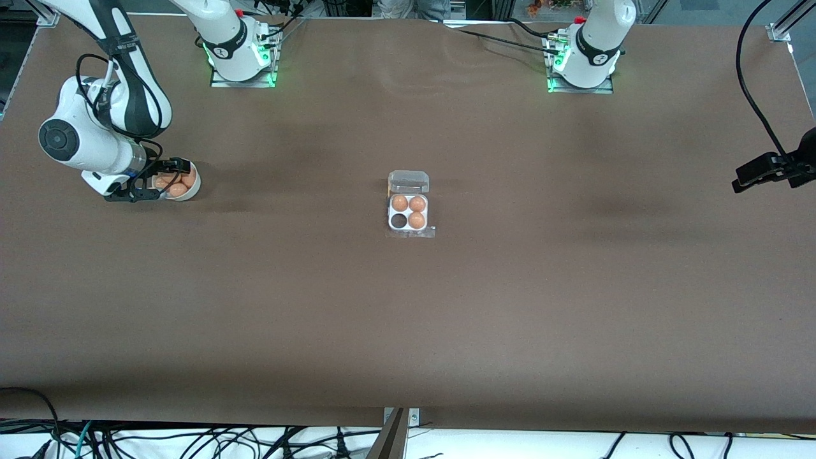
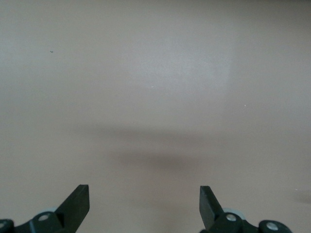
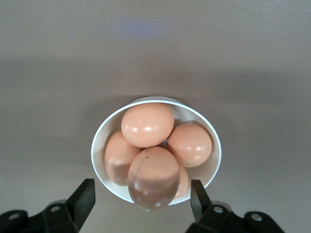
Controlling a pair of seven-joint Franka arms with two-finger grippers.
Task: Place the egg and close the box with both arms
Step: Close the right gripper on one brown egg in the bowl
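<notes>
The clear box [image 1: 408, 212] lies mid-table with its lid [image 1: 408, 182] open flat. Three orange-brown eggs fill its cells, and the cell nearest the front camera toward the right arm's end [image 1: 398, 220] is empty. My right gripper [image 1: 167, 182] is open just over a white bowl [image 1: 193, 185] of several eggs. In the right wrist view [image 3: 142, 199] its fingers [image 3: 83, 198] stand either side of the topmost egg [image 3: 153, 177] without touching it. My left gripper [image 1: 743, 178] is open and empty, waiting over bare table at the left arm's end, as its wrist view [image 2: 144, 204] shows.
The bowl's base [image 3: 99, 145] rests on the brown table [image 1: 408, 319] near the right arm's end. Cables lie along the table's front edge [image 1: 191, 440]. A black cable [image 1: 752, 95] hangs over the left arm's end.
</notes>
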